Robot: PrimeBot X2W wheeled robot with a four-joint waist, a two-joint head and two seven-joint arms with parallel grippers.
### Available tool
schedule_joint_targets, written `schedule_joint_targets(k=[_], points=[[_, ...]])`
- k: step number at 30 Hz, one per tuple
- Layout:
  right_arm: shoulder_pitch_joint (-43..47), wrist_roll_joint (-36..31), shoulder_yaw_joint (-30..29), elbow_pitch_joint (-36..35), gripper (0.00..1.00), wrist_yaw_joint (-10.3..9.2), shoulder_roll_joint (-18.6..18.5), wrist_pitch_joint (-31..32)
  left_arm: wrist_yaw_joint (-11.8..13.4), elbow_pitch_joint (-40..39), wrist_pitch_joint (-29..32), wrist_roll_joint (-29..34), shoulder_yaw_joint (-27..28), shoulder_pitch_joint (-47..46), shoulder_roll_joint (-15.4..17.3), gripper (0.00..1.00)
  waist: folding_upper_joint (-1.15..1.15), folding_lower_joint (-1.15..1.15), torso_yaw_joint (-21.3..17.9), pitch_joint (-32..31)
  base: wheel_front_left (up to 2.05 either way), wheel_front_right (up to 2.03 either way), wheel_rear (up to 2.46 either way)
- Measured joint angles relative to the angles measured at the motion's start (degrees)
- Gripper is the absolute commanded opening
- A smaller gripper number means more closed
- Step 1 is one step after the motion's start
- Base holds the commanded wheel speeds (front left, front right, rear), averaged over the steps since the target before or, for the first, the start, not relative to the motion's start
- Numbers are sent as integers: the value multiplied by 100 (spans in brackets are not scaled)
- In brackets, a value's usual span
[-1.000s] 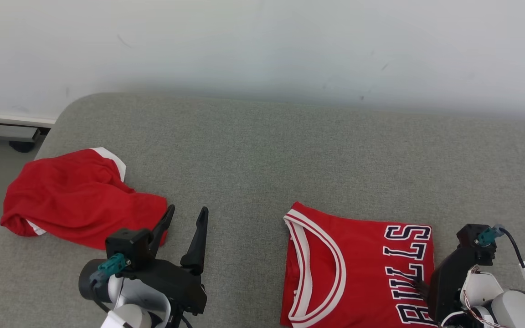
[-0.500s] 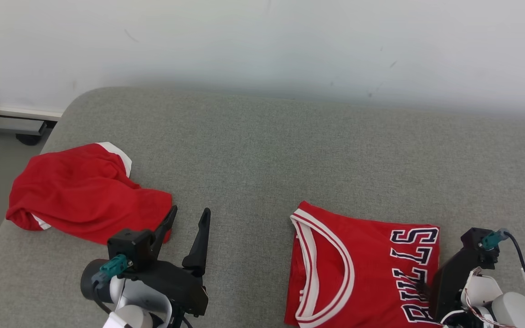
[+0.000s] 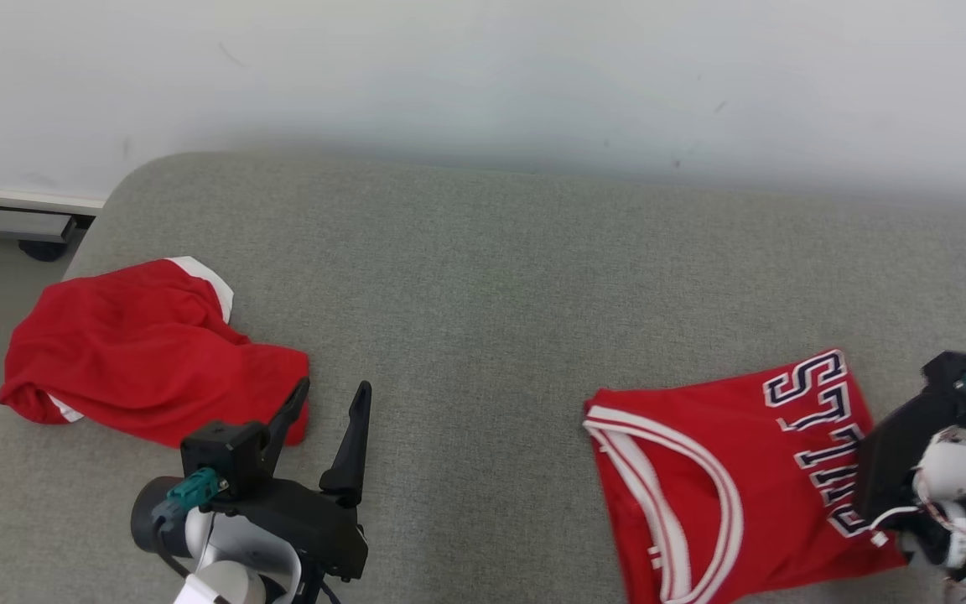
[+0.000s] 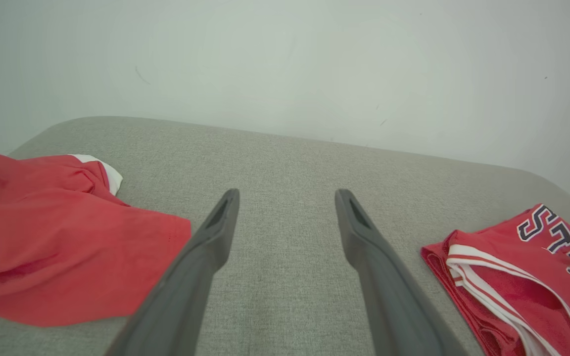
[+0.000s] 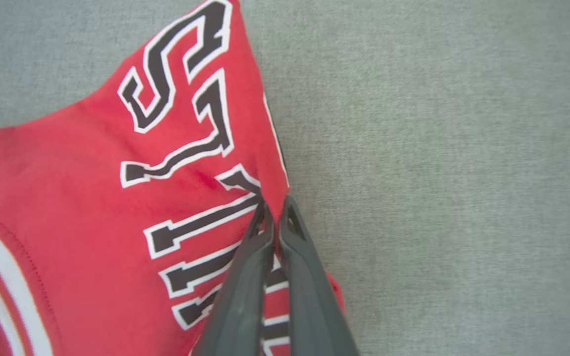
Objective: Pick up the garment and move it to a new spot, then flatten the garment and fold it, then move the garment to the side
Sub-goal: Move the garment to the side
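Grey cushion carries crumpled red cloth beside left claw, jersey well apart.

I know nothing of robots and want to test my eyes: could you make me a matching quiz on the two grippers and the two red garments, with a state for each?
1 left gripper
2 right gripper
3 lettered jersey
4 unlettered red garment

A crumpled, at the left
B shut on cloth
C folded, at the right
D open, holding nothing

Pairs: 1-D, 2-B, 3-C, 4-A.
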Motion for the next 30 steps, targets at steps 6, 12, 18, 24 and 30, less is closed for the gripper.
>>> schedule_joint_targets(k=[6,12,18,24,30], points=[[-153,-132,-152,11,0,-1,-417,-107,2,-65,0,0,31,17,15,100,0,0,-95,59,0,0,0],[-362,-187,-244,133,0,7,-740,-234,14,-124,0,0,74,104,75,100,0,0,-254,122,0,0,0],[-516,-223,-248,159,0,66,-839,-358,26,-182,0,-1,86,100,81,100,0,0,-465,191,0,0,0],[-553,-318,-337,177,0,110,-1092,-527,35,-248,2,0,63,73,48,100,0,0,-650,302,0,0,0],[-601,-403,-437,64,0,167,-1360,-712,37,-299,10,1,55,43,42,100,0,0,-738,453,0,0,0]])
